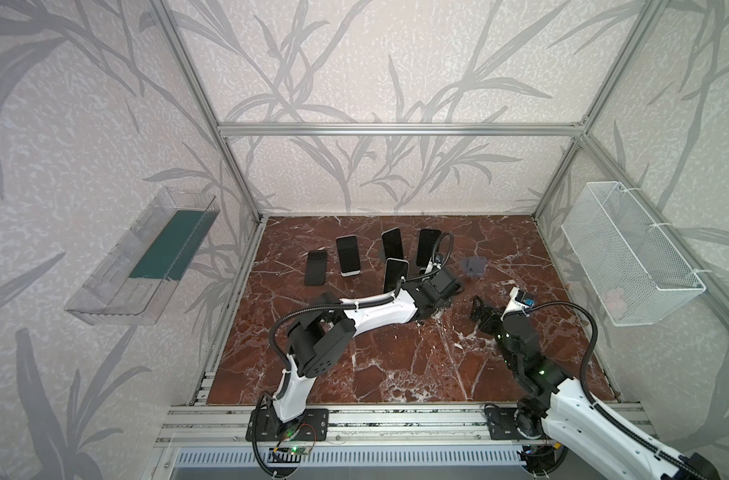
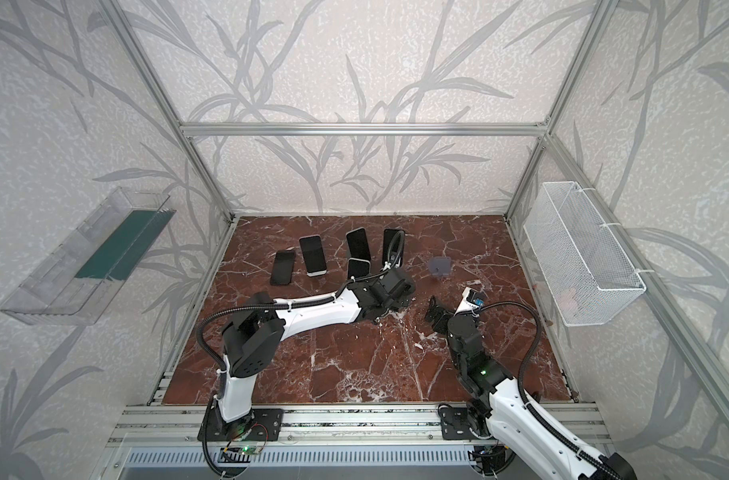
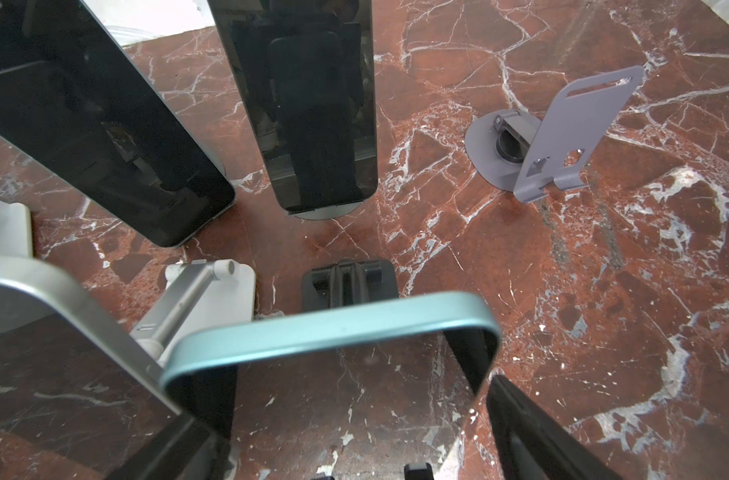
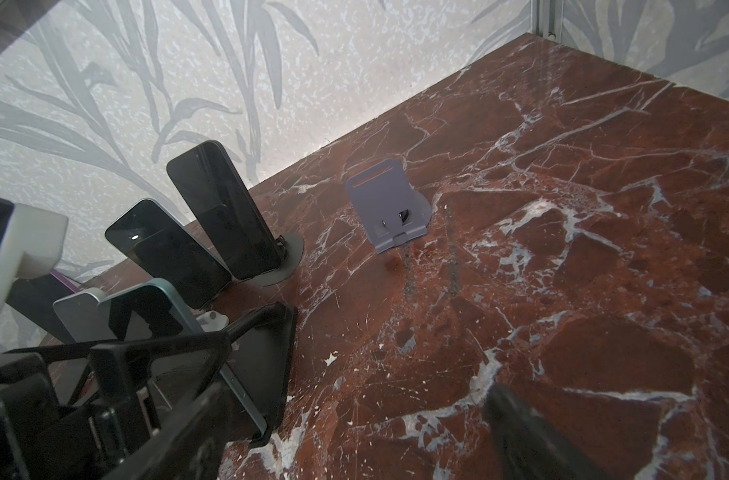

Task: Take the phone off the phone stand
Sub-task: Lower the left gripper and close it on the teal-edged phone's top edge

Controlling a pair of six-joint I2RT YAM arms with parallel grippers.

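The left gripper (image 3: 346,399) straddles the teal-edged phone (image 3: 329,328), which leans in its black phone stand (image 3: 348,282) on the marble surface (image 1: 396,365). The jaws do not pinch it. In both top views the right gripper (image 1: 481,309) stands wide and empty at 4 o'clock of the left one, with the grey stand (image 1: 474,266) at its 12 o'clock.
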